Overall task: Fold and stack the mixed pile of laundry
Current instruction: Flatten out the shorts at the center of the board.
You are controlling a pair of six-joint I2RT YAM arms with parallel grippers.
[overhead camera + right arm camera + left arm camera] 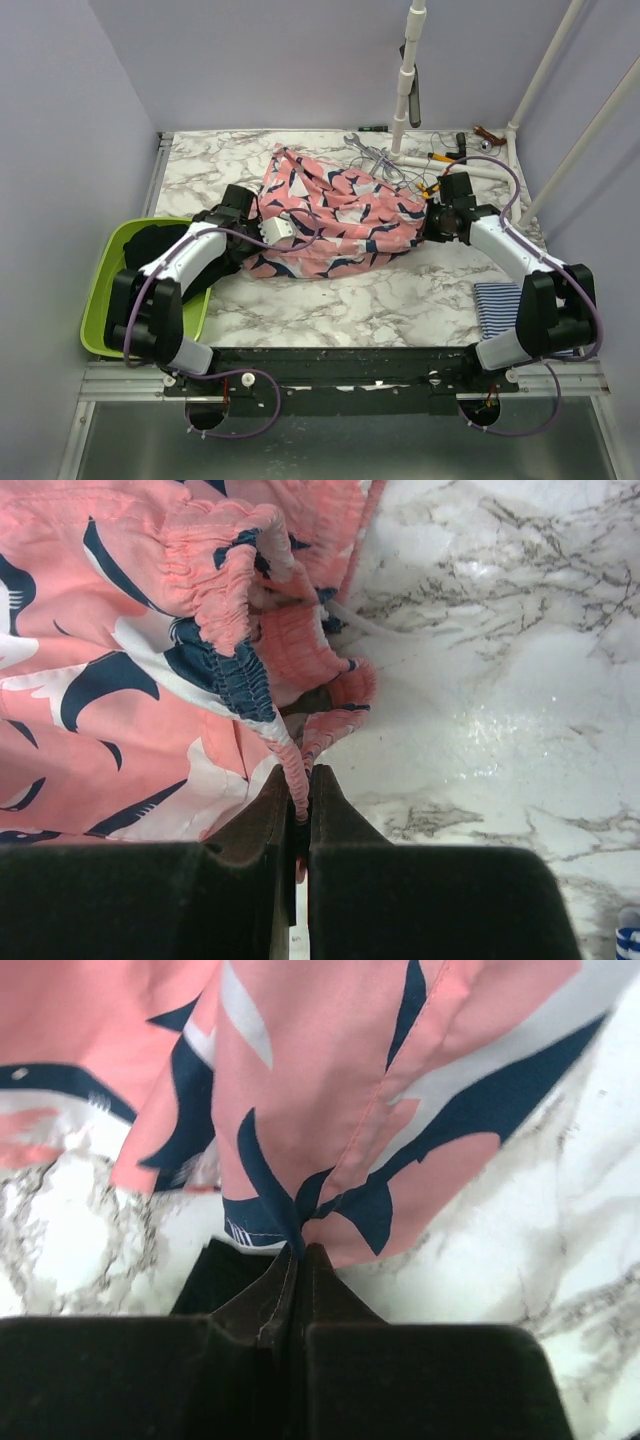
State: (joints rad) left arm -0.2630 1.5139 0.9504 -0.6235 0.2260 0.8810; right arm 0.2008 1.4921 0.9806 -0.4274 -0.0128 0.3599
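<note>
Both end effectors [300,1258] [302,783] tight on pink garment [340,215] — black garment [150,240] in green basin [98,305].

black garment [150,238] mostly hidden behind L arm [188,255], striped garment [496,305] partly covered by R arm [512,252]

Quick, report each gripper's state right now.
Left gripper: shut on the pink shark-print garment, pinching its hem.
Right gripper: shut on the pink shark-print garment, at its gathered elastic edge.

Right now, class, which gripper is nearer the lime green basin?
Left. The left gripper pinches the pink garment beside the basin; the right gripper holds its opposite end, farther away.
</note>
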